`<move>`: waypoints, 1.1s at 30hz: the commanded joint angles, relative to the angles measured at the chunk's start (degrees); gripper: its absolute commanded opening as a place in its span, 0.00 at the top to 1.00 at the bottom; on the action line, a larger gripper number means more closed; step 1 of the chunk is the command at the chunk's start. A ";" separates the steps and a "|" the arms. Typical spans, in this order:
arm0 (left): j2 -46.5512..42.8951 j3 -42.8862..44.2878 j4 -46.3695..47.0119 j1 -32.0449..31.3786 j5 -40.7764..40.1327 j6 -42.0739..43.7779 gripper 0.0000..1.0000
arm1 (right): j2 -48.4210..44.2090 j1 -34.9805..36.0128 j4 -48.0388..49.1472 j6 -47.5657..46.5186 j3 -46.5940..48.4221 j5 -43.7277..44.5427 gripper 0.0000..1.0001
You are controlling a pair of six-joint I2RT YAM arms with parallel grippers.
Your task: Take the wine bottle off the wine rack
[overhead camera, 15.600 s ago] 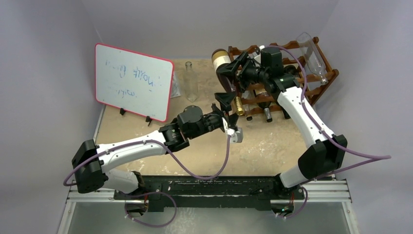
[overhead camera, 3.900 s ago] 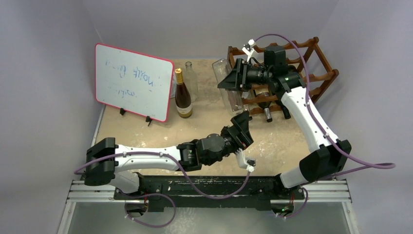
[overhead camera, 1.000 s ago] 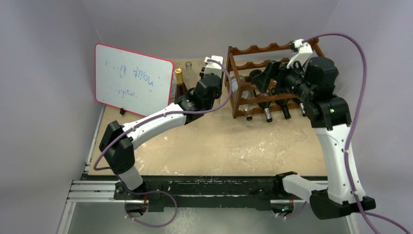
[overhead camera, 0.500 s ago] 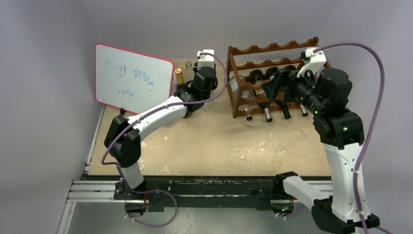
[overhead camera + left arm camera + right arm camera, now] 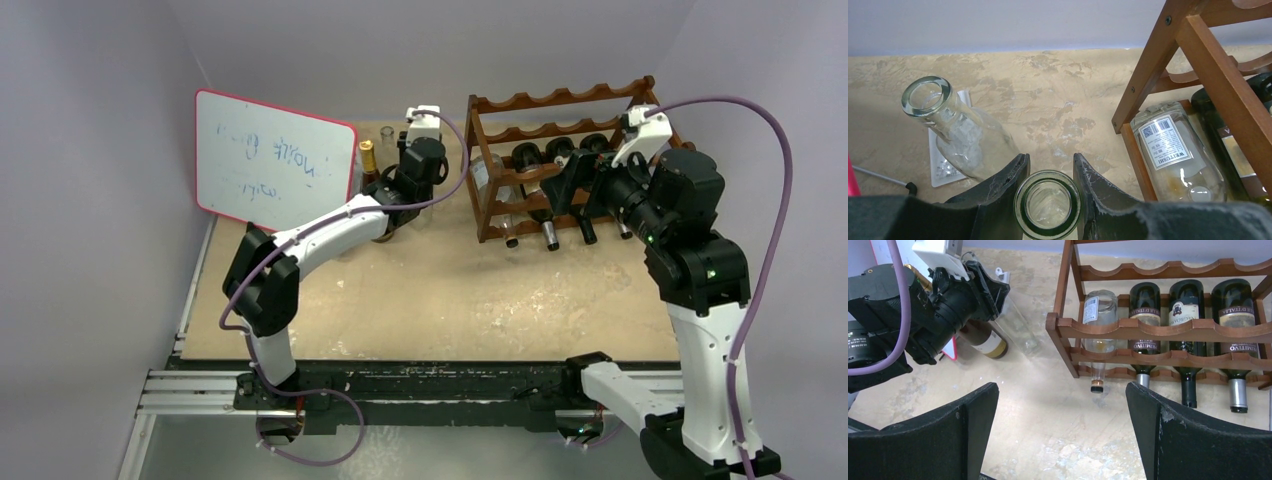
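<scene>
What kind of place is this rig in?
Most likely a robot lab test cell, not a home: the left arm and right arm are bolted to an aluminium rail, plain walls box in the table, and the wine rack and whiteboard look like staged props.

Left arm [image 5: 322, 228]: stretched far forward, wrist tipped downward; left gripper [image 5: 1049, 160]: fingers clamped on the mouth of a clear bottle [image 5: 1048, 206]; right arm [image 5: 700, 275]: reared upright, elbow high, wrist angled down and leftward; right gripper [image 5: 1060, 390]: jaws spread wide, holding nothing.
</scene>
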 commanded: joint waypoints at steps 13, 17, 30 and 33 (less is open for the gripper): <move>-1.88 -2.50 6.44 1.38 -0.53 -0.69 0.70 | -0.22 -0.13 1.68 0.48 -1.18 -0.03 0.00; -2.48 -1.89 5.66 1.30 0.21 -0.56 0.53 | -0.23 -0.13 2.24 0.74 -1.63 -0.46 0.00; -10.84 4.23 -0.29 1.30 9.12 -0.89 0.25 | 0.63 -0.13 4.08 0.63 -4.24 0.11 0.00; -15.52 4.36 -0.44 1.33 13.72 -0.64 0.24 | 0.47 -0.13 5.35 0.93 -8.68 0.74 0.00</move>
